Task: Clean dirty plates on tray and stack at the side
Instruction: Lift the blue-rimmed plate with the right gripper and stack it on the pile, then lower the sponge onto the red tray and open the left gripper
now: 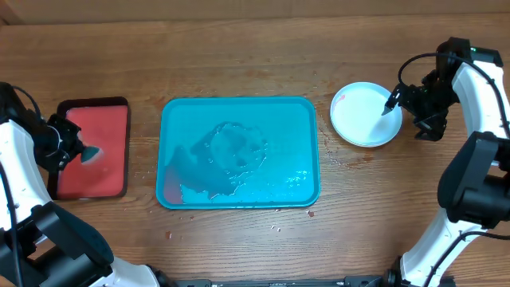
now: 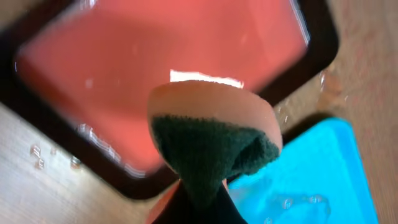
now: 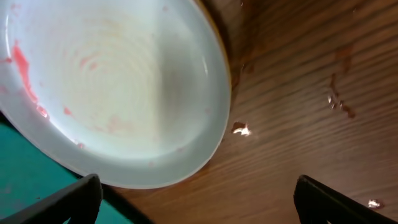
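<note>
The teal tray (image 1: pixel 239 108) lies mid-table, wet with puddles, and no plate is on it. A white plate (image 1: pixel 362 115) with red smears sits on the table to its right and fills the upper left of the right wrist view (image 3: pixel 112 87). A thin yellowish edge shows under its rim; no yellow-green or mint plate is otherwise visible. My right gripper (image 1: pixel 392 104) is open and empty over the plate's right edge, its fingers apart (image 3: pixel 199 199). My left gripper (image 1: pixel 84 151) is shut on a sponge (image 2: pixel 214 143), green scouring side facing the camera, held above the small red tray.
A small dark-rimmed tray with red inside (image 1: pixel 92 149) lies at the left and also shows in the left wrist view (image 2: pixel 155 62). Water drops and crumbs dot the wood in front of the teal tray (image 1: pixel 275 227). The teal tray's corner (image 2: pixel 323 180) shows beside the sponge.
</note>
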